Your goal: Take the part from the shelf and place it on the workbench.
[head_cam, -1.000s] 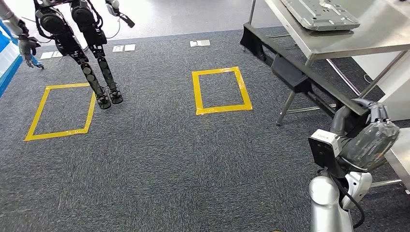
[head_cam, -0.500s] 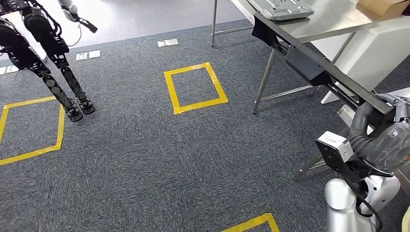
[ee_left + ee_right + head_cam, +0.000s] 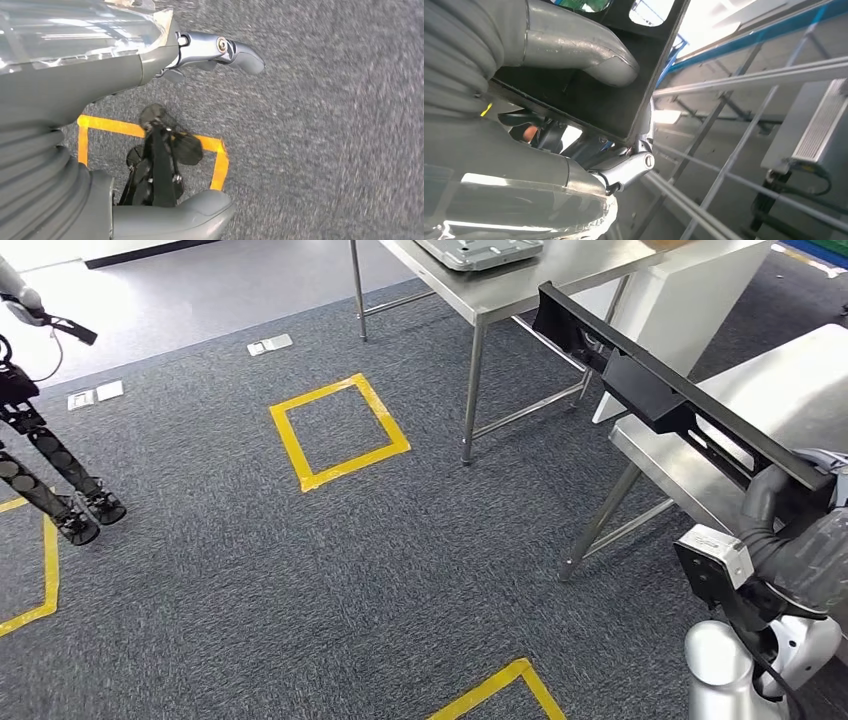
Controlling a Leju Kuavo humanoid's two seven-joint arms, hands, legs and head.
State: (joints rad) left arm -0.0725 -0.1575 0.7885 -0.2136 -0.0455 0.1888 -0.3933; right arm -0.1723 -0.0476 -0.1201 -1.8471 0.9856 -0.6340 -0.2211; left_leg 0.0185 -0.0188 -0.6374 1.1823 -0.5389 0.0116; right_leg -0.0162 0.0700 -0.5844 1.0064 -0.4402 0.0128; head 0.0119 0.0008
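Observation:
The part (image 3: 660,390) is a long black bar with a boxy block along it, and it slants up and away from the lower right of the head view. My right hand (image 3: 805,560) grips its near end. In the right wrist view the thumb (image 3: 579,55) and fingers (image 3: 624,170) clamp the black part (image 3: 589,105). The bar's far end hangs beside the steel workbench (image 3: 510,290). My left hand (image 3: 100,80) hangs over the carpet with fingers spread and nothing in it.
A grey metal plate (image 3: 480,250) lies on the workbench. A second steel table (image 3: 770,400) stands close at the right, under the bar. Yellow tape squares (image 3: 340,430) mark the grey carpet. Another robot's black legs (image 3: 50,490) stand at the far left.
The camera has turned right, so the whole scene has slid left and the tables have come closer. My right hand still holds the black part.

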